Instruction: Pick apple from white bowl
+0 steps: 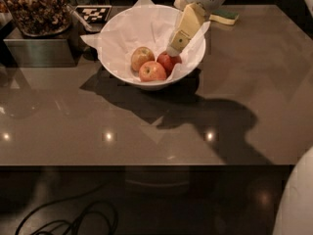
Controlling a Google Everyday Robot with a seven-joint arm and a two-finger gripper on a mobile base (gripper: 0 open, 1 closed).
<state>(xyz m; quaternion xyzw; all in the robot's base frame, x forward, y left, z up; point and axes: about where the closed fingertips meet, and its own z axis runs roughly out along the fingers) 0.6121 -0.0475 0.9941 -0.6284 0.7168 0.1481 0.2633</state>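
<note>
I am seeing the apple (141,58) lying in the white bowl (146,85), upper centre of the frame, left of the deep red apple (167,62). It is looking round; its stem direction I cannot tell. The tool (174,49) is hanging just above the deep red apple; its state I cannot tell.

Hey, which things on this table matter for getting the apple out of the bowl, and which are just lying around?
For the job: pale yellow-green apple, white bowl, the tool over the bowl's right side.
Just lying about: deep red apple, orange-red apple, sponge, checkered marker, container of brown bits.
</note>
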